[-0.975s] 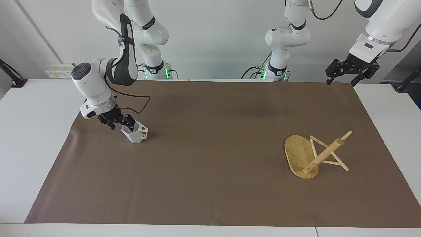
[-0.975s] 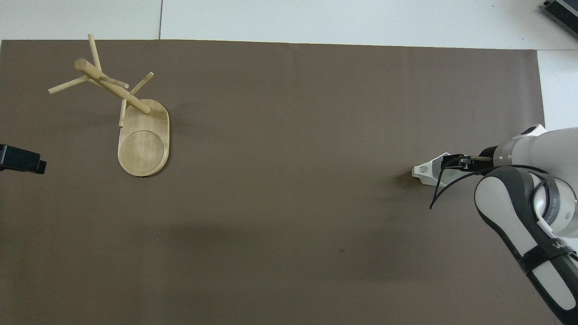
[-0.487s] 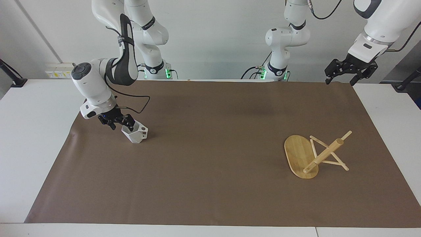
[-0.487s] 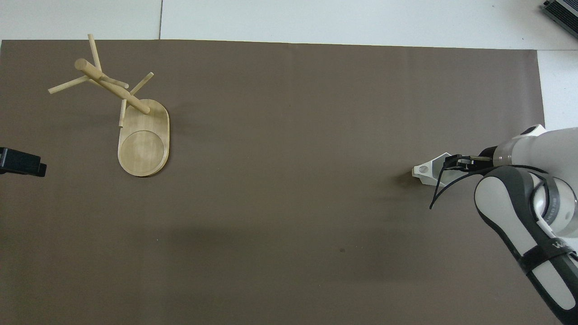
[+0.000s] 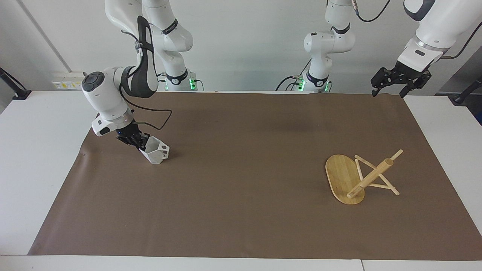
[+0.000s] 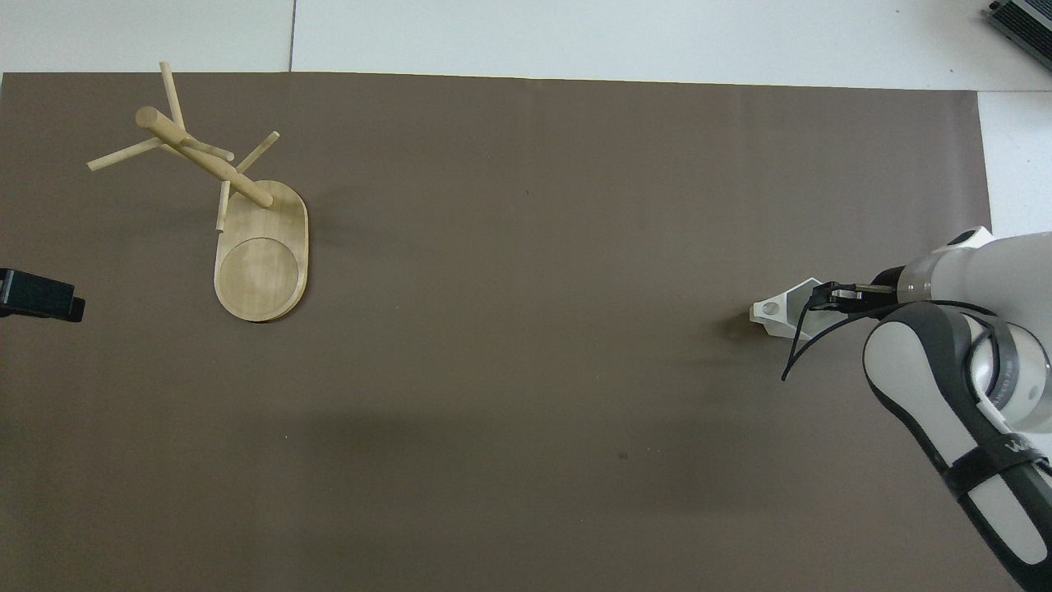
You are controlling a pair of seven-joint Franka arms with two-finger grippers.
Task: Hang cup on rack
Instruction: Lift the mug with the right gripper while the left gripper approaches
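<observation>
Brown mat [image 5: 241, 195] on table, bamboo rack [image 5: 344, 180] at left arm's end, white cup [image 5: 155, 150] at right arm's end, right gripper [image 5: 140, 145] pinched on cup rim, left gripper [image 5: 399, 81] raised, spread wide, waiting.

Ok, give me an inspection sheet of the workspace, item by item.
Surface: brown mat over a white table.
Job's things: cup tilted on the mat; rack at the left arm's end, no cup on it.
Clutter: nothing seen.
Grippers: right gripper shut on the cup's rim; left gripper open, waiting above the mat's corner.
Cables: black cable along the right arm.
Surroundings: white wall; socket strip.
</observation>
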